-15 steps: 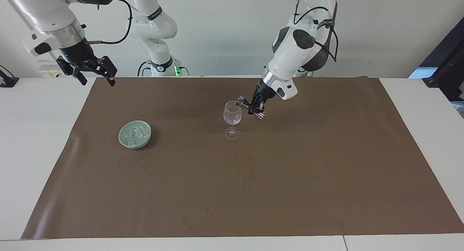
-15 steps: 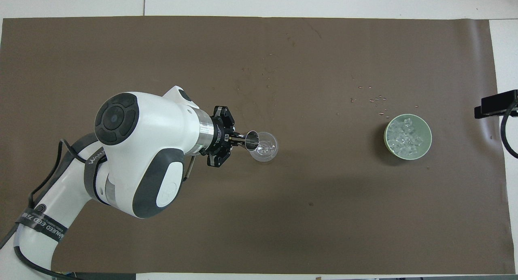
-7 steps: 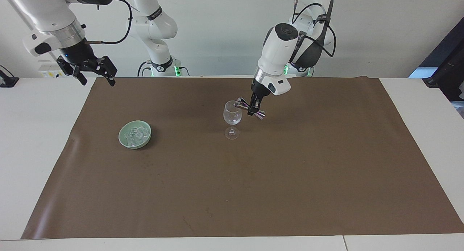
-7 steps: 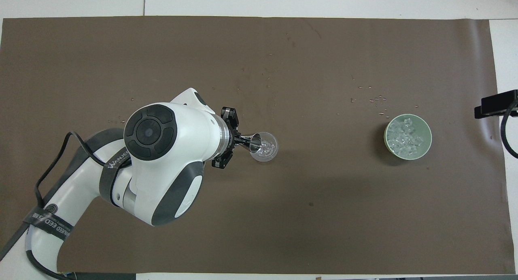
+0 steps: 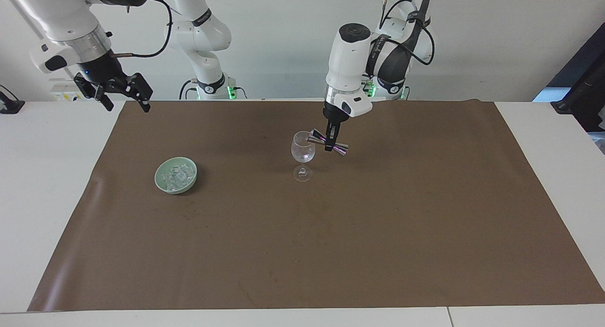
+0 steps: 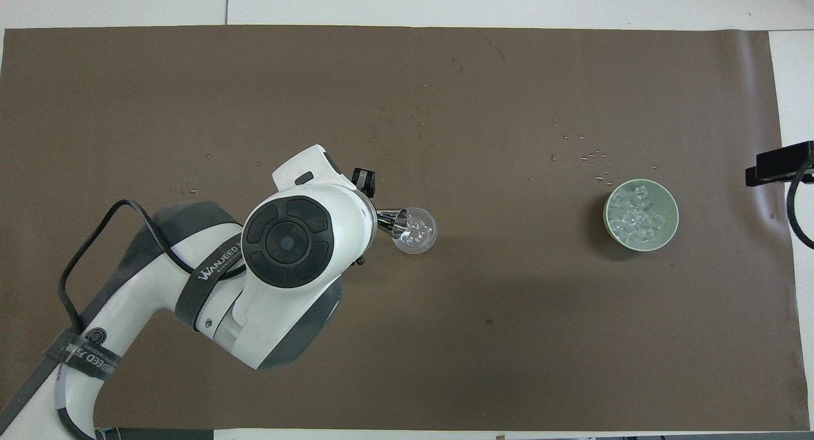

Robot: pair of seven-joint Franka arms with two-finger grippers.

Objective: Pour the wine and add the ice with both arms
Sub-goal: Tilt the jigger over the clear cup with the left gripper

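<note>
A clear stemmed wine glass (image 5: pixel 303 150) stands upright mid-mat; it also shows in the overhead view (image 6: pixel 414 230). My left gripper (image 5: pixel 330 145) points straight down beside the glass and is shut on the waist of a metal jigger (image 5: pixel 327 143). The jigger lies nearly level, with one end at the glass rim (image 6: pixel 389 219). Whether the glints inside the glass are contents I cannot tell. Ice (image 5: pixel 177 176) (image 6: pixel 639 216) fills a green bowl (image 5: pixel 158 178) toward the right arm's end. My right gripper (image 5: pixel 123 98) waits open, raised at the middle of the mat's side edge.
A brown mat (image 5: pixel 331 232) covers most of the white table. Small specks (image 6: pixel 591 157) lie on the mat, farther from the robots than the bowl. The left arm's wrist (image 6: pixel 289 240) hides its gripper from above.
The left arm's wrist has swung upright over the gripper, and the jigger has levelled out from a steeper tilt while staying at the glass rim. The right arm has not moved.
</note>
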